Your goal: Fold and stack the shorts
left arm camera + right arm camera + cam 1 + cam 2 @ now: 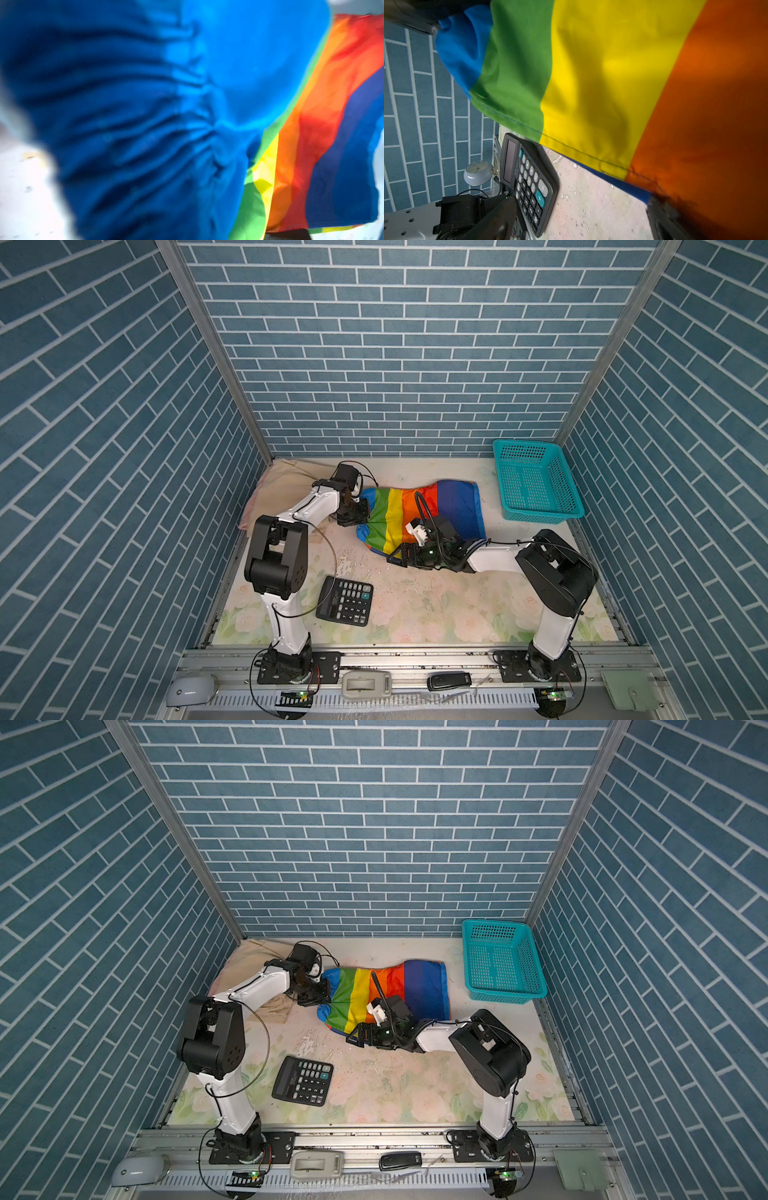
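Note:
The rainbow-striped shorts (419, 510) (386, 990) lie spread across the middle of the table. My left gripper (360, 512) (322, 994) is shut on their gathered blue waistband (145, 124) at the left end; the cloth fills the left wrist view and hides the jaws. At the shorts' near hem (591, 158), my right gripper (401, 556) (359, 1038) (581, 218) stands open. Bare table and a calculator show between its fingers (500, 218), and one finger touches the hem. The beige shorts (286, 472) (266, 950) lie in the back left corner, partly under the left arm. A pinkish cloth edge (248, 510) shows beside them.
A teal mesh basket (536, 481) (503, 961) stands at the back right. A black calculator (345, 600) (303, 1080) (529, 182) lies near the front left. Small items sit on the front rail (365, 684). Brick-pattern walls enclose the table on three sides.

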